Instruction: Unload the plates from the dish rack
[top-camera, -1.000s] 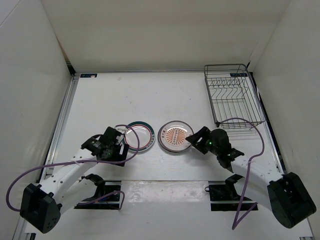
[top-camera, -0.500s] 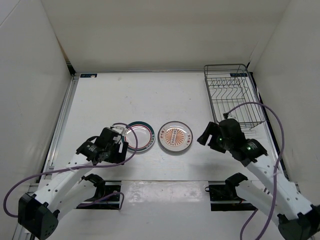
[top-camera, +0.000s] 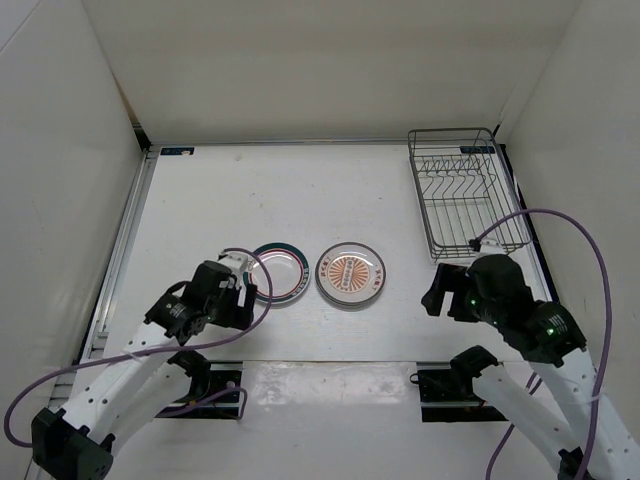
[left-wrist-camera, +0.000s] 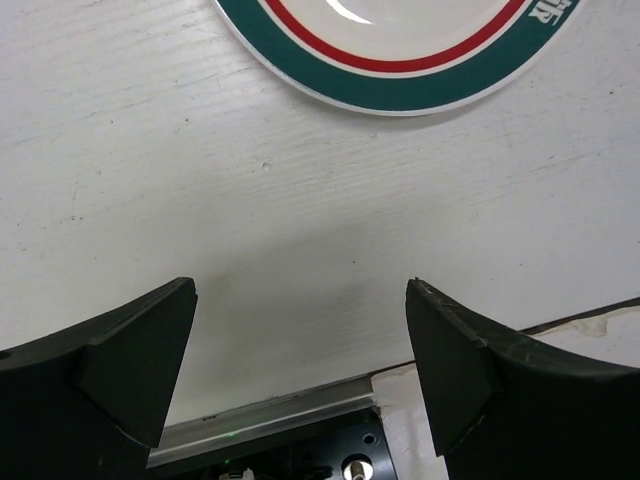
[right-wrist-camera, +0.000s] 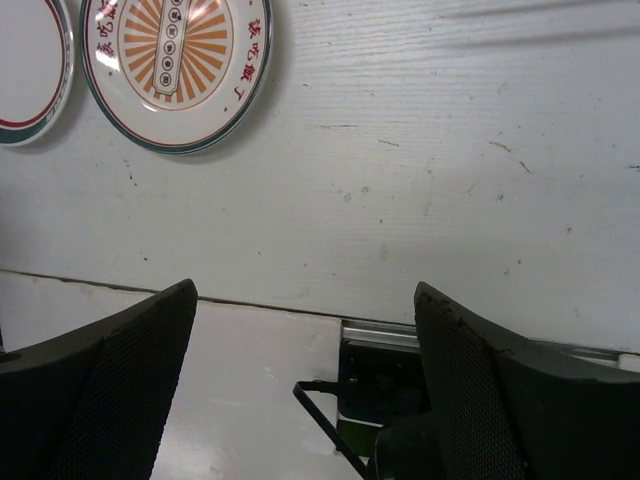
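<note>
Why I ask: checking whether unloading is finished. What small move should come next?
Probably park both arms: the dish rack shows no plates, the ringed plate and sunburst plate lie flat on the table, and the left gripper and right gripper are open, empty.

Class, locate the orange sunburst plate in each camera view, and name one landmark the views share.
Top external: sunburst plate mid-table, right of the teal-ringed plate.
Left wrist: not in it.
Right wrist: sunburst plate, upper left corner.
Shared landmark: the teal-ringed plate, in all three views.
</note>
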